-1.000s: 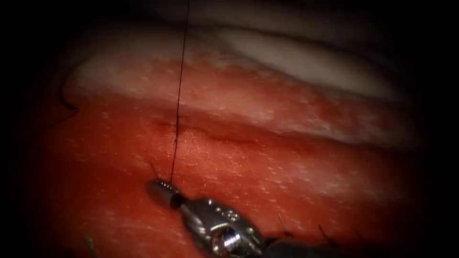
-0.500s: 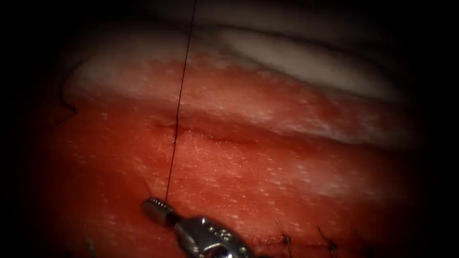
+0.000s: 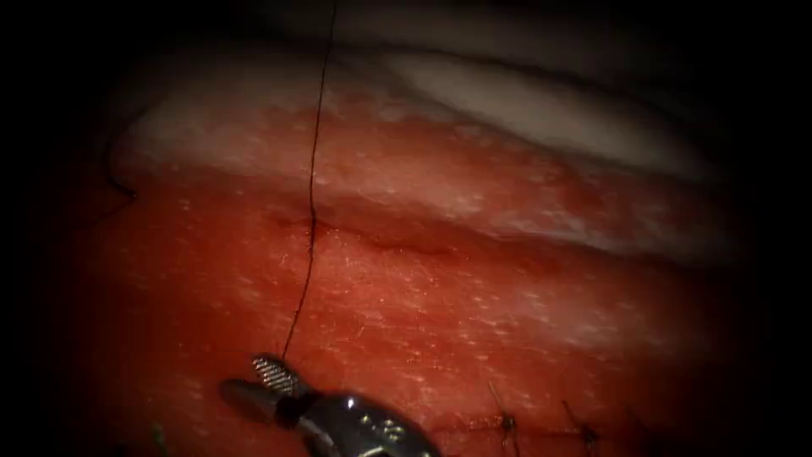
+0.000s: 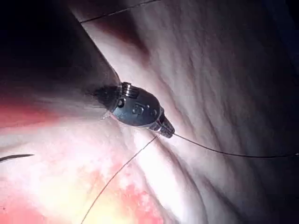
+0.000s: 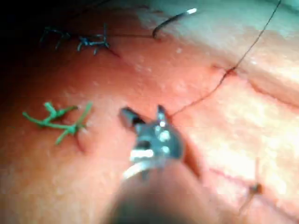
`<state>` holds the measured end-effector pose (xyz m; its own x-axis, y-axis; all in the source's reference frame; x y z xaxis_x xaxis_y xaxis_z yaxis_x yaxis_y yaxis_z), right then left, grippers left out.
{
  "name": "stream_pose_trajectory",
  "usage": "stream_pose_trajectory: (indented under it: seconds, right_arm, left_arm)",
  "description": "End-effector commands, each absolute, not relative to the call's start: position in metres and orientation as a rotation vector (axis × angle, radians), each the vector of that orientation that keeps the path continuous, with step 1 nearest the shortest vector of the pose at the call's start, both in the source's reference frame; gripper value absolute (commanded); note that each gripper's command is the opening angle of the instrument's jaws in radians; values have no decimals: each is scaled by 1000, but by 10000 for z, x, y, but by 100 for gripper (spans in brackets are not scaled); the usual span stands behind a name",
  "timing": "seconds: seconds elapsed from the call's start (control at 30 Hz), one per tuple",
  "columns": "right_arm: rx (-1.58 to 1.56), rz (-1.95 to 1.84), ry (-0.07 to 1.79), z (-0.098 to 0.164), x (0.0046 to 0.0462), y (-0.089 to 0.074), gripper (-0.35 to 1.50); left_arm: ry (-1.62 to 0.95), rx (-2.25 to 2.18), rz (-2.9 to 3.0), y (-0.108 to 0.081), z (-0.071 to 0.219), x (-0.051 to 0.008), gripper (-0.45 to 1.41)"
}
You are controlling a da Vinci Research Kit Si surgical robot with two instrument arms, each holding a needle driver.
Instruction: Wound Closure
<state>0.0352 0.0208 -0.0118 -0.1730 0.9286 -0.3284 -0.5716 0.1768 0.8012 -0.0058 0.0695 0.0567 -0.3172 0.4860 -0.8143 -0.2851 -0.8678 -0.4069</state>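
**Right jaws apart, thread slack at the cut**

Right tool (image 3: 258, 382) sits low on the tissue (image 3: 474, 322), jaws parted, holding nothing; the thread (image 3: 311, 211) ends at its upper jaw and runs up through the cut (image 3: 381, 241). Left tool (image 4: 161, 129) is clamped on the thread (two strands leave its tip). Needle (image 5: 170, 19) lies free on the tissue, far left of the cut. Stitch knots (image 3: 507, 421) sit to the right of the right tool.
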Motion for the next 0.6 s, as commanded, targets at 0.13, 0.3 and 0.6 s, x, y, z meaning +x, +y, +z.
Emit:
stream_pose_trajectory:
  seconds: [0.13, 0.3, 0.6]
  right_arm:
    - [456, 1293, 1165, -127, 359, 222, 128]
    - [432, 1168, 1181, -135, 357, 231, 131]
    - [309, 991, 1175, -134, 350, 292, 125]
  left_arm:
    - [-311, -1517, 2141, 689, 530, -66, -35]
    - [-356, -1566, 2077, 674, 478, -61, -35]
    - [-347, -1641, 1979, 618, 391, -26, -35]
